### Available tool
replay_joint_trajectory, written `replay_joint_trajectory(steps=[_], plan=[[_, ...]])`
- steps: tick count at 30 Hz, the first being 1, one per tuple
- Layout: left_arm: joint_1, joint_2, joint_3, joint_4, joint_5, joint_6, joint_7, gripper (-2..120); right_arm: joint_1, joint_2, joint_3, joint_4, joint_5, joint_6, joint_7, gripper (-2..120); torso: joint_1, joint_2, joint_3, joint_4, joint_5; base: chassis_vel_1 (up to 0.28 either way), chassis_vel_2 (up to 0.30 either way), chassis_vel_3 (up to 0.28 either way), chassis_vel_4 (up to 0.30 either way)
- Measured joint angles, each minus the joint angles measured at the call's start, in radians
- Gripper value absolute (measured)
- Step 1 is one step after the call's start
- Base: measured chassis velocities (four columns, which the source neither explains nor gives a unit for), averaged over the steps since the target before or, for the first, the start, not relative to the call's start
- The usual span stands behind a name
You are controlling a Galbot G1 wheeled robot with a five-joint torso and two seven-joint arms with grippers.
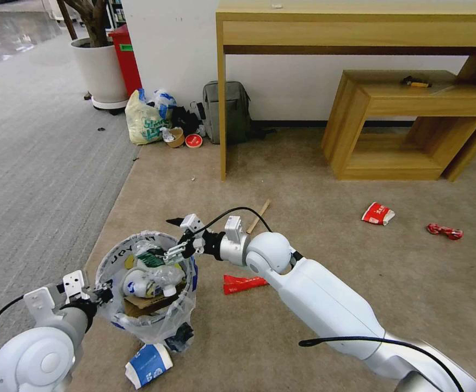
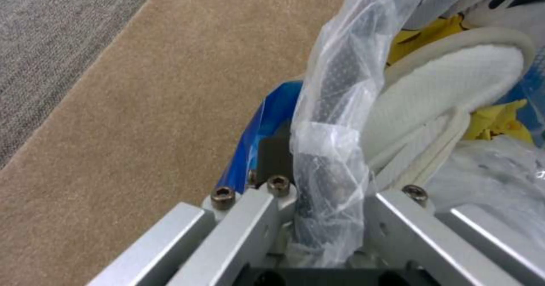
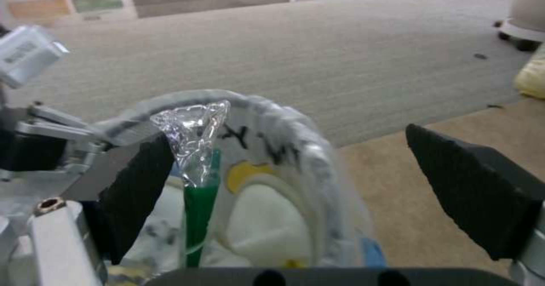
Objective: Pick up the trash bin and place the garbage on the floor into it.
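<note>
From the head camera, the small round whitish trash bin lined with a clear printed plastic bag (image 1: pixel 146 283) sat on the beige-brown short-pile carpet floor (image 1: pixel 314 196), crammed with a white slipper, a crushed green-label bottle and a cardboard strip. The left gripper (image 1: pixel 104 294) pinched the bin's left rim. The right gripper (image 1: pixel 179 235) hung over the far rim, one black finger (image 1: pixel 174 221) pointing away from the bin. Four pieces of litter lay loose: one blue-white paper cup (image 1: pixel 148 365) just below the bin, one flat red wrapper (image 1: pixel 243 283) beneath the right forearm, one red-white carton (image 1: pixel 378 213) and one crumpled red wrapper (image 1: pixel 444 231) well beyond that arm. One wooden stick (image 1: pixel 259 215) lay just past the right wrist.

From the left wrist camera, the left gripper (image 2: pixel 326 235) was closed upon the bag-wrapped rim (image 2: pixel 332 120), with one white slipper (image 2: pixel 448 86) just inside.

From the right wrist camera, the right gripper (image 3: pixel 318 184) stood wide apart, its two black pads (image 3: pixel 136 184) empty, the bin's rim (image 3: pixel 267 107) between them and a green, plastic-tipped piece (image 3: pixel 200 196) beside one pad.
</note>
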Motion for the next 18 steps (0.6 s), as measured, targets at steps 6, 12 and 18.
replay_joint_trajectory(steps=[6, 12, 18], plan=[[-0.004, -0.002, 0.000, 0.005, 0.002, 0.000, 0.003, 0, 0.002, -0.016, 0.013, 0.020, -0.002, -0.002, 0.010, 100, 0.000, 0.000, 0.000, -0.0002, 0.0000, 0.000, 0.000, 0.000, 0.000], [-0.002, -0.004, -0.007, 0.005, 0.002, 0.000, 0.007, 0, 0.003, -0.022, 0.018, 0.008, -0.005, -0.003, 0.015, 100, 0.000, 0.000, 0.000, -0.0001, 0.0000, 0.000, 0.000, 0.000, 0.000], [0.000, -0.005, -0.016, 0.007, 0.004, 0.000, 0.017, 0, -0.006, -0.035, 0.015, 0.019, -0.013, 0.005, -0.042, 100, 0.000, 0.000, 0.000, -0.0002, 0.0000, 0.000, 0.000, 0.000, 0.000]])
